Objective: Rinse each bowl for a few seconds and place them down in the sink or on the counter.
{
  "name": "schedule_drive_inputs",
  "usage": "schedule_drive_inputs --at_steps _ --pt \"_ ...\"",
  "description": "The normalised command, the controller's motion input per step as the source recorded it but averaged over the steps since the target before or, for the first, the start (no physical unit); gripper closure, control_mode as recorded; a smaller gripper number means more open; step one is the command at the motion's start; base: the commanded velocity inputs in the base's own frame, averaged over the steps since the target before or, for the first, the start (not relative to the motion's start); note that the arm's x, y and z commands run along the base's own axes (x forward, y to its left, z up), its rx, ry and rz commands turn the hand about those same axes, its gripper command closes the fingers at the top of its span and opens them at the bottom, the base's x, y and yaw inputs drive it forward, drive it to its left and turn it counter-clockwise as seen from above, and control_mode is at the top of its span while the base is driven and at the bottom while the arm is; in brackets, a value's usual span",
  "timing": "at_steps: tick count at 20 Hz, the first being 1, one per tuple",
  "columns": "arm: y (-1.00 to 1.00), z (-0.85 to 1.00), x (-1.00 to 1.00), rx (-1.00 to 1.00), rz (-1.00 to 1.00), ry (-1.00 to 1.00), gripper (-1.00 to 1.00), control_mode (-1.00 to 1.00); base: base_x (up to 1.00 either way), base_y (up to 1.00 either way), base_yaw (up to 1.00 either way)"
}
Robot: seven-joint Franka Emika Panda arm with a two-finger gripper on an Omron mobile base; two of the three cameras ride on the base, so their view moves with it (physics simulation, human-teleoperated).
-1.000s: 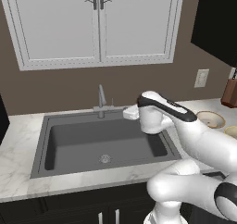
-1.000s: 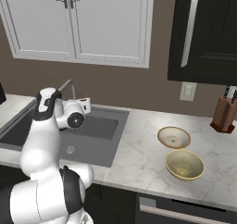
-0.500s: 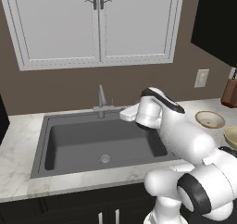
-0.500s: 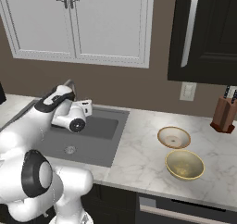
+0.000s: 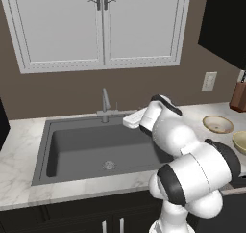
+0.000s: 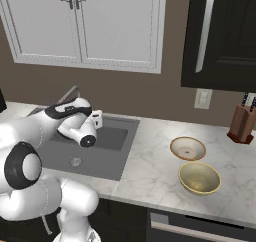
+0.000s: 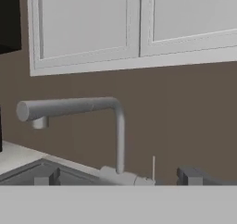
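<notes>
Two bowls sit on the white marble counter to the right of the sink: a tan bowl with a pale speckled inside, and a cream-yellow bowl nearer the front edge. In the left base view the tan bowl and the yellow bowl lie at the far right. My gripper hovers over the back of the dark grey sink, just right of the slim grey faucet. It is open and holds nothing. In the hand view the fingertips stand wide apart, facing the faucet.
White wall cabinets hang above the sink. A knife block stands at the counter's far right, under a dark cabinet. A wall outlet is behind the bowls. A round drain lies in the basin floor.
The arm has swung and the hand has moved left over the sink's back edge, closer to the faucet. The gripper stays open; the bowls have not moved.
</notes>
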Motion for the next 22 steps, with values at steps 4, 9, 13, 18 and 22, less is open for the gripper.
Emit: schedule_drive_inputs --at_steps 4,9,13,18,22 --pt "0.05 -0.03 0.32 0.03 0.0 -0.02 -1.0 -1.0 0.0 0.0 0.0" --pt "0.05 -0.03 0.31 0.03 0.0 -0.01 -1.0 -1.0 0.0 0.0 0.0" --pt "0.04 -0.05 0.32 0.04 0.0 -0.01 -1.0 -1.0 0.0 0.0 0.0" --pt "0.01 -0.05 0.39 0.02 -0.02 0.0 -1.0 -1.0 0.0 0.0 0.0" --pt "0.04 -0.05 0.36 0.02 -0.02 0.0 -1.0 -1.0 0.0 0.0 0.0"
